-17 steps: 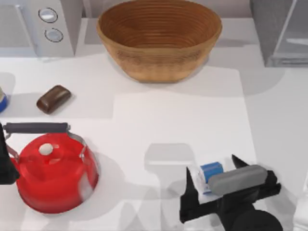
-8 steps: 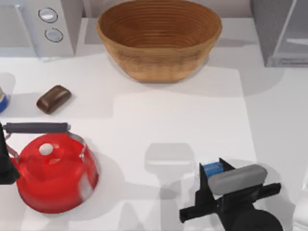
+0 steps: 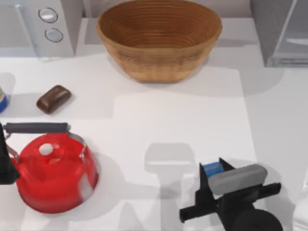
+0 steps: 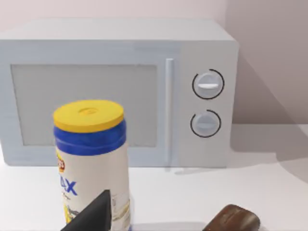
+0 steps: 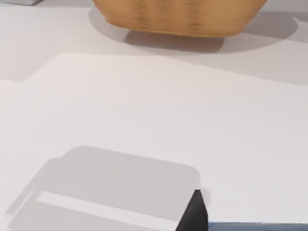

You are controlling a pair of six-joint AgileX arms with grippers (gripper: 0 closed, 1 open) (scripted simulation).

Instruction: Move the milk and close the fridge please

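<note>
White table [image 3: 183, 120] at front right: right gripper [image 3: 215, 174] jaws clamp the milk [image 3: 212, 169]; label unreadable.

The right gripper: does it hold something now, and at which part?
The right gripper holds the milk, fingers shut on its two opposite sides below the blue top.

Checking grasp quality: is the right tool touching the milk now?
Touching. In the top view the right tool has its dark fingers tight against both sides of the milk, no gap showing.
</note>
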